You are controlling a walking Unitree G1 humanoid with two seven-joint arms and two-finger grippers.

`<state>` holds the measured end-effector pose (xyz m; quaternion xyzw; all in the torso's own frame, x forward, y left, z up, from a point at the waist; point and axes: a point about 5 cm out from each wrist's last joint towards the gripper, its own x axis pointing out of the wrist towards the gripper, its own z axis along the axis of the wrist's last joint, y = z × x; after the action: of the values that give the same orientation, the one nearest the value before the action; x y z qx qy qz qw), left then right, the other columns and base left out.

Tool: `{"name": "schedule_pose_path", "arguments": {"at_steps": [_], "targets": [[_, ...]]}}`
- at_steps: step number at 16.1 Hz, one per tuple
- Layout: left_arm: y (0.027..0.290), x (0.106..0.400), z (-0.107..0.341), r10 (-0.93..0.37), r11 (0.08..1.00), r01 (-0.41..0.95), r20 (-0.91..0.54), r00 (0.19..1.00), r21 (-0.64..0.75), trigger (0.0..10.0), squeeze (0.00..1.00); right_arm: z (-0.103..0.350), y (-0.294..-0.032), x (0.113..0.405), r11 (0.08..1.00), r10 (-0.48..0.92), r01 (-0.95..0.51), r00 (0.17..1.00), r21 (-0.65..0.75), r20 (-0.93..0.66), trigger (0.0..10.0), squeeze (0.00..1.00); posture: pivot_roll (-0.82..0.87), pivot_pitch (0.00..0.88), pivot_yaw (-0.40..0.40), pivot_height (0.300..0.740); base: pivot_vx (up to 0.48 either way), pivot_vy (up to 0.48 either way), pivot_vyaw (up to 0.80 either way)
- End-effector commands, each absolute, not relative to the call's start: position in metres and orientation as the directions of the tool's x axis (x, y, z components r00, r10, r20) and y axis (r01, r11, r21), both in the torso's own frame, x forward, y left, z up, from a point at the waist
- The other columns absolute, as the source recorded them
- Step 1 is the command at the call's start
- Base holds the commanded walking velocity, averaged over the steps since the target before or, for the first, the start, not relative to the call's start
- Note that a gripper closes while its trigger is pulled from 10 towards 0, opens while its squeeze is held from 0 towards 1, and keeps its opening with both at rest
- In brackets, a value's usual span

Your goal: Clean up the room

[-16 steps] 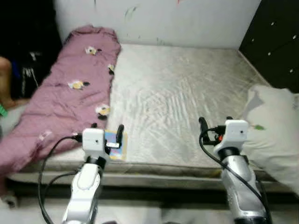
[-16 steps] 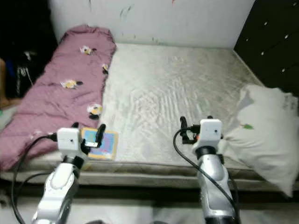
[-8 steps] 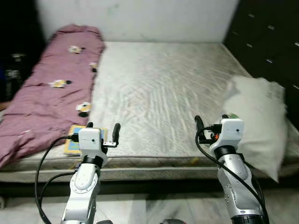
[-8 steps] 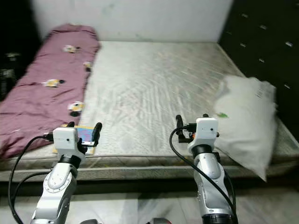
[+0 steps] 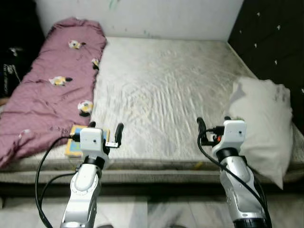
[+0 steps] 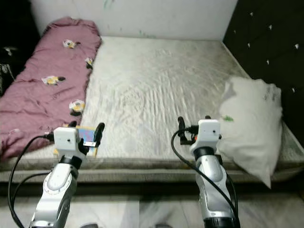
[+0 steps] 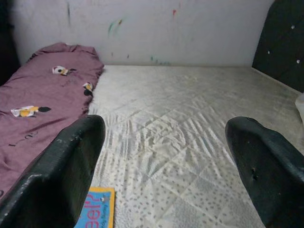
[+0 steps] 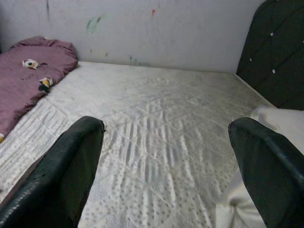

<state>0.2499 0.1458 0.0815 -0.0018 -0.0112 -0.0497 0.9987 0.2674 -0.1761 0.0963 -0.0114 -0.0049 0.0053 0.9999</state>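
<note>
Both held wide over the mattress (image 5: 161, 99) edge — left gripper (image 5: 104, 130), right gripper (image 5: 212, 124); beside left, booklet (image 7: 97, 214) reading "eel".

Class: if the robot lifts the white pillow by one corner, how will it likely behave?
The pillow looks soft and creased, so it would probably sag and fold. It appears bulky yet likely light. One edge seems to overhang the mattress, so a push might slide it off.

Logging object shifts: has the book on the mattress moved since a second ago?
No. The book lies at the mattress's near edge beside the pink blanket, as before; the camera turned.
</note>
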Motion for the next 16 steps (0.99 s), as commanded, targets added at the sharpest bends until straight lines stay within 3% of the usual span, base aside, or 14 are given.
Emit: {"name": "schedule_pose_path", "arguments": {"at_steps": [1, 13, 16], "targets": [[0.1448, 0.2509, 0.0831, -0.109, 0.994, 0.11, 0.032, 0.994, -0.009, 10.0, 0.0, 0.0985, -0.1764, 0.27, 1.0, 0.01, -0.01, 1.0, -0.029, 0.019, 10.0, 0.0, -0.02, 0.005, -0.046, 0.74, 0.368, 0.0, 0.0], [0.1442, 0.2503, 0.0815, -0.119, 0.993, 0.119, 0.02, 0.993, -0.005, 10.0, 0.0, 0.0979, -0.1753, 0.2699, 0.999, 0.006, -0.005, 1.0, -0.032, 0.02, 10.0, 0.0, -0.02, 0.01, -0.042, 0.74, 0.333, 0.0, 0.0], [0.1444, 0.2506, 0.0768, -0.081, 0.997, 0.081, -0.012, 0.997, 0.012, 10.0, 0.0, 0.0971, -0.1752, 0.2697, 0.999, 0.004, -0.003, 1.0, -0.032, 0.02, 10.0, 0.0, -0.02, 0.009, -0.04, 0.74, 0.0, 0.0, 0.0]]}}
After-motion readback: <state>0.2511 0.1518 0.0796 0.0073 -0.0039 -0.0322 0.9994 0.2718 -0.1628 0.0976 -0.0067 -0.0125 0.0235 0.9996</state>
